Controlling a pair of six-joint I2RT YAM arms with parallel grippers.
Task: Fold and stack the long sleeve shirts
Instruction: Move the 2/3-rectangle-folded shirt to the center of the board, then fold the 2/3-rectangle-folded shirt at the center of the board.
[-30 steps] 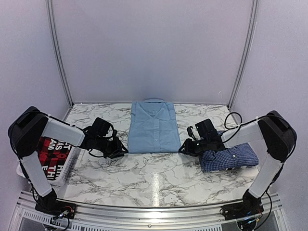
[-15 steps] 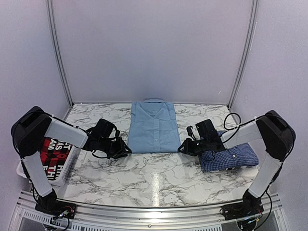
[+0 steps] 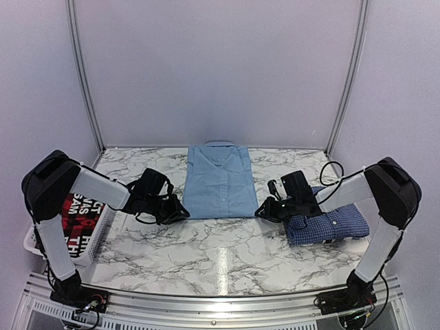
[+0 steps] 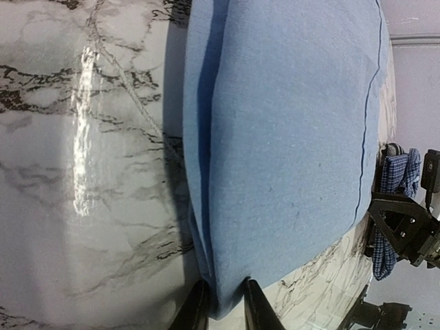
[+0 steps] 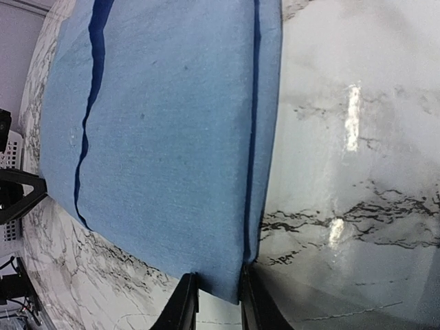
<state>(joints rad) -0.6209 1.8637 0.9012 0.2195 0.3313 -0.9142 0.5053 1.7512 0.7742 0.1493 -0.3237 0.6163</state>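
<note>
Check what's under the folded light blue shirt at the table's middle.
Around the light blue folded cloth shirt only white marble-patterned table shows. Left pincer and right pincer are each closing on a near corner. Beneath its middle is covered.

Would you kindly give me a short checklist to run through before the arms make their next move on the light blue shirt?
1. Near-left corner of the plain light blue collared cloth shirt lies between the fingers of the left gripper: ok.
2. Its near-right corner lies between the fingers of the right gripper: ok.
3. Both pairs of jaws fully clamped on the cloth: not yet.
4. Shirt lies folded and flat on the white marble-patterned table: ok.
5. Folded dark blue white-checked shirt lies apart from it, on the right: ok.
</note>
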